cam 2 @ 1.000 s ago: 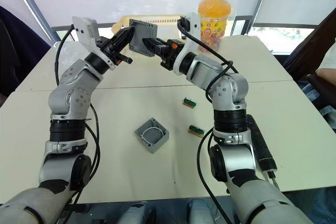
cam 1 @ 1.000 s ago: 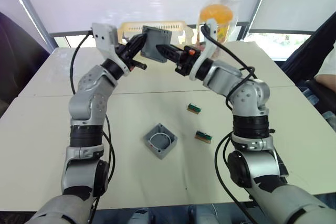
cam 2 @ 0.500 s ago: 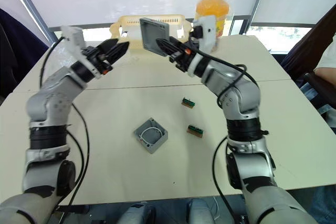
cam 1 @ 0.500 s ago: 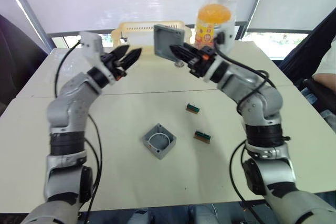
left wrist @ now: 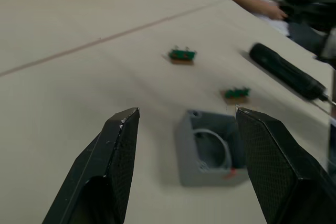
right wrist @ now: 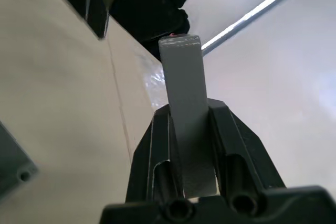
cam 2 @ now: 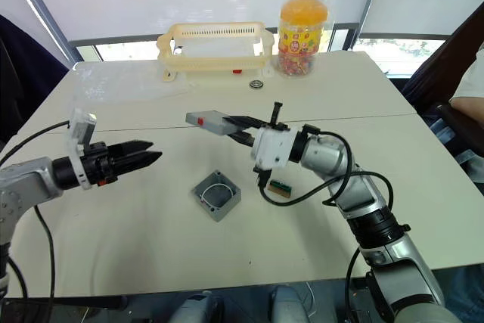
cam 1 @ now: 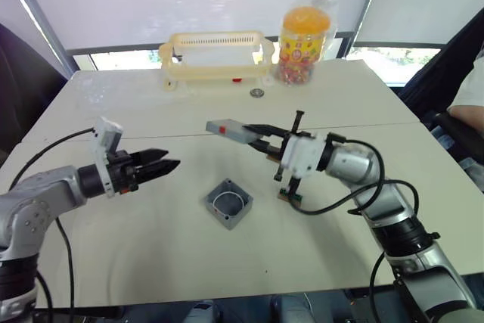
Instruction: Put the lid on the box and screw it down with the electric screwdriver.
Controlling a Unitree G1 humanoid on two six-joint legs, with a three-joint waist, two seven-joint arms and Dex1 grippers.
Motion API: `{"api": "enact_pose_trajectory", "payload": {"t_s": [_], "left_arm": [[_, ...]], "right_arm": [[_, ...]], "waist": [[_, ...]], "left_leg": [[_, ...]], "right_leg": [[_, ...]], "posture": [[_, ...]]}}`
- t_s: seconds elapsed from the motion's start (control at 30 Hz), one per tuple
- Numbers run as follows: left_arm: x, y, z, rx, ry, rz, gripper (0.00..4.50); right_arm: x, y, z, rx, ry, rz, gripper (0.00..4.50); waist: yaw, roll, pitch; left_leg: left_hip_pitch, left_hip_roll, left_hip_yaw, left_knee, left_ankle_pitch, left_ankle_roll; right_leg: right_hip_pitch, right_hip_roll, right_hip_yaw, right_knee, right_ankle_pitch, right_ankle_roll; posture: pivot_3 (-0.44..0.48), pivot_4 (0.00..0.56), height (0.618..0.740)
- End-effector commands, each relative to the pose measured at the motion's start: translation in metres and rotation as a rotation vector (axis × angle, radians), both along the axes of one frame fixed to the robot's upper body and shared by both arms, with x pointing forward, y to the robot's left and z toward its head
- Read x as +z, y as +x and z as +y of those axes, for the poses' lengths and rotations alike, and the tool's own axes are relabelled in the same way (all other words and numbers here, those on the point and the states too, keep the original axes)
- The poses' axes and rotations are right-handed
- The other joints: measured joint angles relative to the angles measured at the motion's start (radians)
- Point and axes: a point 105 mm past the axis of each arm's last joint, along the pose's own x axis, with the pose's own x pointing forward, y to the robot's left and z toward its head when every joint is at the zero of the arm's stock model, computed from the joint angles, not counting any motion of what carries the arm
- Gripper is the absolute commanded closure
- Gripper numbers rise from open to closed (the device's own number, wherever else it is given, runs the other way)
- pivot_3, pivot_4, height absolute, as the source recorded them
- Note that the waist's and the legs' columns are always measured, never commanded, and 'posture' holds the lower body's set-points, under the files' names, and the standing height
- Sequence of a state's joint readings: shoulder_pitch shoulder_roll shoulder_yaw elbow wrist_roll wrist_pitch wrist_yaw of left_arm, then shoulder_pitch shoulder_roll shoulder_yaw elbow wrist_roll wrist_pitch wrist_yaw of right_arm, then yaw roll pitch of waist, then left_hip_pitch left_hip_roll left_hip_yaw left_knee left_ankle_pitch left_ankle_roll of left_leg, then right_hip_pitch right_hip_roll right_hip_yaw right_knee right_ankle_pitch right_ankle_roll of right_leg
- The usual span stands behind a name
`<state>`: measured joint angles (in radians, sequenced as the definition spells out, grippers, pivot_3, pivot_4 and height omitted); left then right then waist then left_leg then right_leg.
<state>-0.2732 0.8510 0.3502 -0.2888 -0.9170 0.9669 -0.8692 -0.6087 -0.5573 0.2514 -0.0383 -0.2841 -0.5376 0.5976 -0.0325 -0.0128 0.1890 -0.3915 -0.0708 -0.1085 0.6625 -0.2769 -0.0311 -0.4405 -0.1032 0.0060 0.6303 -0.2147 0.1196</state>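
Note:
The lid (cam 1: 227, 128), a thin grey plate with a red spot near its far edge, hangs almost level above the table with my right gripper (cam 1: 254, 133) shut on its near edge; the right wrist view shows both fingers (right wrist: 157, 129) clamping the lid (right wrist: 185, 82). The box (cam 1: 229, 203) sits open on the table below and slightly nearer, a white wire loop inside. My left gripper (cam 1: 168, 161) hovers low to the left of the box, open and holding nothing, pointing at the box (left wrist: 210, 148). The electric screwdriver (left wrist: 286, 72) lies on the table to the right of the box.
Two small green-brown blocks (left wrist: 182, 54) (left wrist: 236, 93) lie right of the box. At the table's far side stand a cream slotted basket (cam 1: 215, 54), a jar of sweets (cam 1: 299, 35) and a coin (cam 1: 257, 92). A person's arm (cam 1: 473, 104) shows at the right edge.
The left gripper let go of the lid, opened and dropped low to the left. The right arm brought the lid down a little, still well above the table.

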Motion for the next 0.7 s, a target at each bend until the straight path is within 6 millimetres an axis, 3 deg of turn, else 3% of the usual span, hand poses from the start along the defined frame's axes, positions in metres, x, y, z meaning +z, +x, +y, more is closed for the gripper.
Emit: {"api": "enact_pose_trajectory", "payload": {"t_s": [0.03,0.17,0.47,0.7], "left_arm": [[0.008,-0.009,-0.003,-0.036,0.003,-0.023,1.54],[0.003,-0.005,-0.007,-0.025,0.007,-0.021,1.54],[-0.008,-0.002,-0.016,-0.049,0.042,-0.024,1.54],[-0.014,0.002,-0.023,-0.102,0.084,-0.027,1.54]], "right_arm": [[-0.012,-0.011,0.005,0.021,-0.047,-0.144,4.26],[-0.036,-0.02,0.005,0.021,-0.1,-0.131,4.26],[-0.059,-0.048,0.011,0.009,-0.124,-0.058,4.26],[-0.074,-0.049,0.01,-0.039,-0.164,-0.026,4.26]], "waist": [[0.002,0.0,0.0],[0.004,0.0,0.0],[0.017,0.0,0.0],[0.018,0.0,0.0]], "left_leg": [[0.0,0.0,0.0,0.0,0.0,0.0],[0.0,0.0,0.0,0.0,0.0,-0.001],[0.001,0.0,0.001,0.0,0.0,0.0],[0.002,0.0,0.001,0.0,0.0,0.0]], "right_leg": [[0.0,0.0,0.0,0.0,0.0,0.0],[0.0,0.0,0.001,0.0,0.0,0.0],[0.001,0.001,0.002,0.0,0.0,-0.001],[0.002,0.001,0.002,0.0,0.0,-0.001]], "posture": [[0.0,0.15,0.74],[0.0,0.15,0.74],[0.0,0.15,0.74],[0.0,0.15,0.74]]}}
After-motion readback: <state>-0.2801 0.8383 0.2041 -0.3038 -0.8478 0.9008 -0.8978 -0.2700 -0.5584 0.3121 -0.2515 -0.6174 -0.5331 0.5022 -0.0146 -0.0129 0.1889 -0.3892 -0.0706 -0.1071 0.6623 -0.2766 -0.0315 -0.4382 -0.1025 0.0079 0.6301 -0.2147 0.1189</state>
